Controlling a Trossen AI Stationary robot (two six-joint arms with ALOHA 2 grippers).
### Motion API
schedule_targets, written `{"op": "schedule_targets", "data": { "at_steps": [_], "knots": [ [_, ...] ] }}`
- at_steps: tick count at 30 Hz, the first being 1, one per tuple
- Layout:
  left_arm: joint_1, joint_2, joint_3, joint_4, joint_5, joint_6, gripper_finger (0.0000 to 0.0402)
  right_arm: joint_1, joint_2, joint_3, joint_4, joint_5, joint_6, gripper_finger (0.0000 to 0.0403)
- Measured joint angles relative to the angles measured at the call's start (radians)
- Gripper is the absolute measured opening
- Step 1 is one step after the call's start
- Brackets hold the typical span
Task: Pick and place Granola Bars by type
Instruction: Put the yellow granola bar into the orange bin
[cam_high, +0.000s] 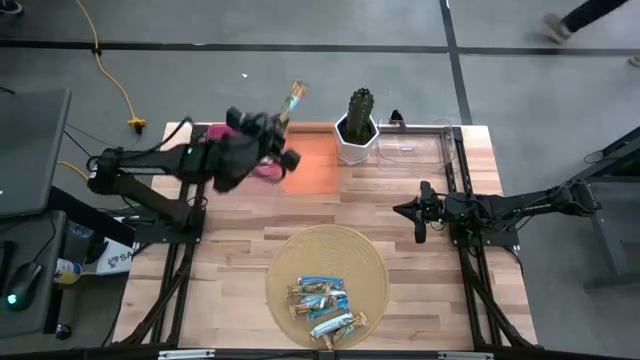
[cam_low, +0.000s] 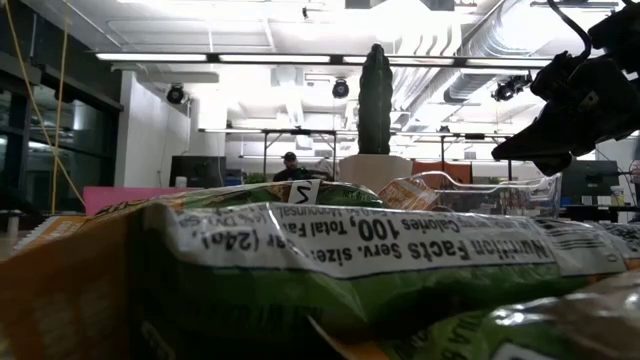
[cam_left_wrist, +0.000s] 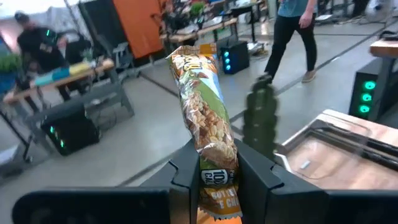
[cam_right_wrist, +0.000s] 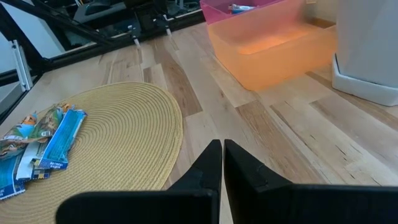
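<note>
My left gripper (cam_left_wrist: 216, 171) grasps a granola bar (cam_left_wrist: 202, 118) above the far orange bin (cam_high: 312, 165); my right gripper (cam_right_wrist: 222, 163), clenched empty, waits right of the woven mat (cam_high: 375, 265).

A bare strip of wooden table (cam_high: 400, 215) lies open between the round woven mat (cam_high: 327, 275) and the containers along the far edge. A pile of granola bars (cam_high: 322, 305) covers the near part of the mat; its far part is bare. At the far edge, a cactus in a white pot (cam_high: 357, 128) stands upright between the orange bin (cam_high: 312, 165) and a clear bin (cam_high: 420, 140), blocking level passage between them. The left arm (cam_high: 160, 170) reaches over the pink bin (cam_right_wrist: 249, 9).
</note>
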Motion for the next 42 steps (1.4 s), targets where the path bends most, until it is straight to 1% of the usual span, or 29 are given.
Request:
{"op": "schedule_targets", "data": {
  "at_steps": [5, 9, 11, 13, 17, 22, 27, 31, 42],
  "knots": [
    [0.194, 0.007, 0.0, -0.031, 0.167, -0.108, 0.0068, 0.0, 0.0, 0.0, 0.0, 0.0, 0.0, 0.0],
    [0.332, 0.03, -0.001, -0.101, 0.34, -0.227, 0.0068, 0.0, 0.0, 0.0, 0.0, 0.0, 0.0, 0.0],
    [0.392, 0.051, -0.001, -0.162, 0.422, -0.283, 0.0068, 0.0, 0.0, 0.0, 0.0, 0.0, 0.001, 0.0],
    [0.441, 0.08, -0.001, -0.196, 0.498, -0.323, 0.0068, 0.0, 0.0, 0.0, 0.0, 0.0, 0.002, 0.0],
    [0.505, 0.146, -0.001, -0.238, 0.61, -0.365, 0.0068, 0.0, 0.0, 0.0, 0.0, 0.0, 0.001, 0.0],
    [0.532, 0.235, -0.001, -0.252, 0.679, -0.431, 0.0068, 0.0, 0.0, 0.0, 0.0, 0.0, 0.002, 0.0],
    [0.532, 0.316, -0.001, -0.26, 0.763, -0.489, 0.0068, 0.0, 0.0, 0.0, 0.0, 0.0, 0.001, 0.0],
    [0.531, 0.362, -0.001, -0.306, 0.792, -0.559, 0.0068, 0.0, 0.0, 0.0, 0.0, 0.0, 0.0, 0.0],
    [0.531, 0.378, -0.124, -0.273, 0.861, -0.688, 0.0068, 0.0, 0.0, 0.0, 0.0, 0.0, 0.002, 0.0]
  ]
}}
